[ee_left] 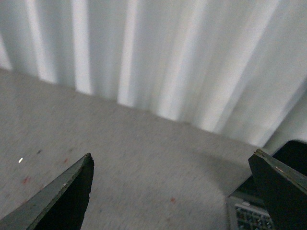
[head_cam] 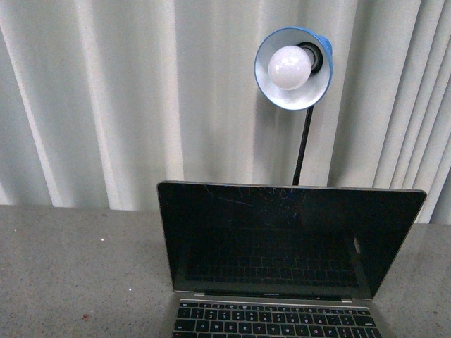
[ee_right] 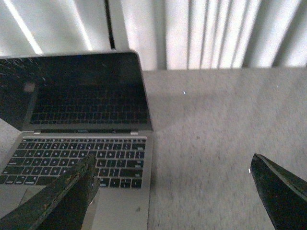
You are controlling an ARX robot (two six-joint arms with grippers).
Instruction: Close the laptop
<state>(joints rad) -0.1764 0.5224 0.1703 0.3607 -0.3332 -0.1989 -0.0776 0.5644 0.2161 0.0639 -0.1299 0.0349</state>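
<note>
The laptop [head_cam: 282,246] stands open on the grey table, its black scratched screen upright and facing me, black keys below. Neither gripper shows in the front view. In the left wrist view my left gripper [ee_left: 172,160] is open over bare table, with a corner of the laptop [ee_left: 249,211] beside one finger. In the right wrist view my right gripper [ee_right: 175,163] is open and empty; one finger hangs over the laptop's [ee_right: 81,120] near right corner, the other over the table to its right.
A blue desk lamp [head_cam: 292,67] with a white bulb on a black stem stands behind the laptop. White pleated curtains [head_cam: 106,98] hang along the table's far edge. The speckled grey table [head_cam: 70,267] extends left and right of the laptop.
</note>
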